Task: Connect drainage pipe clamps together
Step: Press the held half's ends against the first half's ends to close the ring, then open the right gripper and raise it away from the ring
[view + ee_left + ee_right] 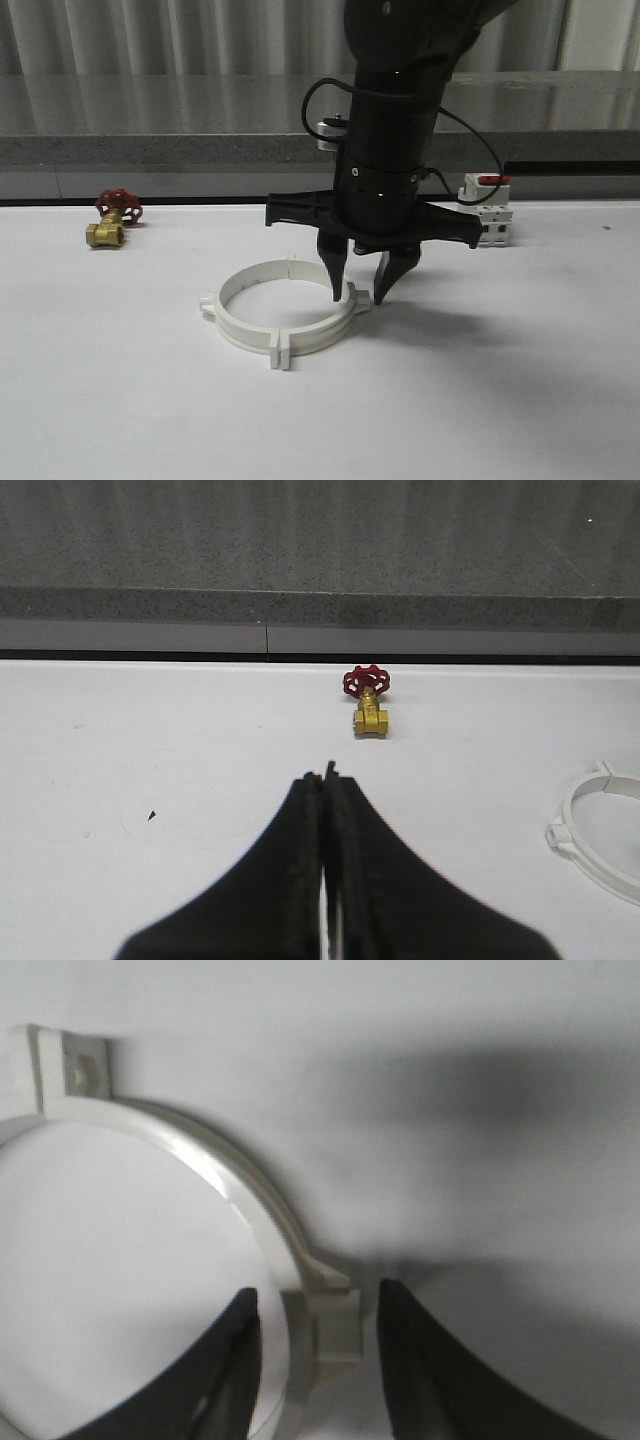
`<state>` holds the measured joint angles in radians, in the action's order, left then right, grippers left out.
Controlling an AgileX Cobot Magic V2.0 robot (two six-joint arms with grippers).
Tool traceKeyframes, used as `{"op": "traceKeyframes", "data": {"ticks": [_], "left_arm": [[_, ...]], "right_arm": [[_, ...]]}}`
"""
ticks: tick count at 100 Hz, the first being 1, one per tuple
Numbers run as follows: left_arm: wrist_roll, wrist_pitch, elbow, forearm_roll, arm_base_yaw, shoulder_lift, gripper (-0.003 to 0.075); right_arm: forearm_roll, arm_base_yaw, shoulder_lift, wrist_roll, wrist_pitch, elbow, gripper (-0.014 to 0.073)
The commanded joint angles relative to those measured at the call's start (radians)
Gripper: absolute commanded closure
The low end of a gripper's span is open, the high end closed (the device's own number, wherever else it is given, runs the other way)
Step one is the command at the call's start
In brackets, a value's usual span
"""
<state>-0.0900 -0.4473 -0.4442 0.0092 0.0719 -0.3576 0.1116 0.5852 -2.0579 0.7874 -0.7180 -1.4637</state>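
The two white drainage pipe clamps [250, 335] lie flat on the white table as one ring, their flat end tabs [281, 352] meeting at the front. My right gripper [358, 298] points straight down over the ring's right side and is open. One finger is inside the ring and the other outside, straddling the wall and its small lug [335, 1325] without closing on them. The right wrist view shows the ring's arc [230, 1175] between the fingers of the right gripper [317, 1300]. My left gripper [325, 777] is shut and empty, with the ring's edge [590, 820] off to its side.
A brass valve with a red handwheel [112, 222] [367, 702] sits at the back left of the table. A white breaker with a red switch [487, 208] stands at the back right. A grey ledge [150, 150] runs along the table's far edge.
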Motion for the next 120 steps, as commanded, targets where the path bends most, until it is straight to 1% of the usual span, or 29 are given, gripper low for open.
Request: {"op": "traceKeyframes", "data": {"ticks": [1,7,13,26,46,73,85,102,111,120], "left_arm": [[0.001,0.078,-0.03,-0.001,-0.003,-0.005,0.074],[0.001,0.078,-0.03,-0.001,-0.003,-0.005,0.074],[0.001,0.078,-0.03,-0.001,-0.003,-0.005,0.074],[0.001,0.078,-0.03,-0.001,-0.003,-0.005,0.074],[0.001,0.078,-0.03,-0.001,-0.003,-0.005,0.074],[0.001,0.078,-0.03,-0.001,-0.003,-0.005,0.074],[0.001,0.078,-0.03,-0.001,-0.003,-0.005,0.074],[0.001,0.078,-0.03,-0.001,-0.003,-0.005,0.074],[0.001,0.078,-0.03,-0.001,-0.003,-0.005,0.074],[0.001,0.078,-0.03,-0.001,-0.003,-0.005,0.074]], "right_arm": [[0.012,0.001,0.057,0.0,0.036,-0.033,0.0195],[0.011,0.001,0.057,0.0,0.044,-0.033,0.0154],[0.011,0.001,0.057,0.0,0.051,-0.033,0.0135],[0.012,0.001,0.057,-0.001,0.059,-0.033,0.0135],[0.048,0.001,0.06,-0.004,0.056,-0.033,0.0137],[0.091,-0.005,0.112,-0.138,0.108,-0.033,0.0137],[0.101,-0.031,0.153,-0.215,0.105,-0.032,0.0137],[0.101,-0.099,0.228,-0.328,0.051,-0.017,0.0137],[0.101,-0.142,0.284,-0.358,0.057,0.02,0.0137],[0.102,-0.194,0.362,-0.361,0.08,0.075,0.0137]]}}
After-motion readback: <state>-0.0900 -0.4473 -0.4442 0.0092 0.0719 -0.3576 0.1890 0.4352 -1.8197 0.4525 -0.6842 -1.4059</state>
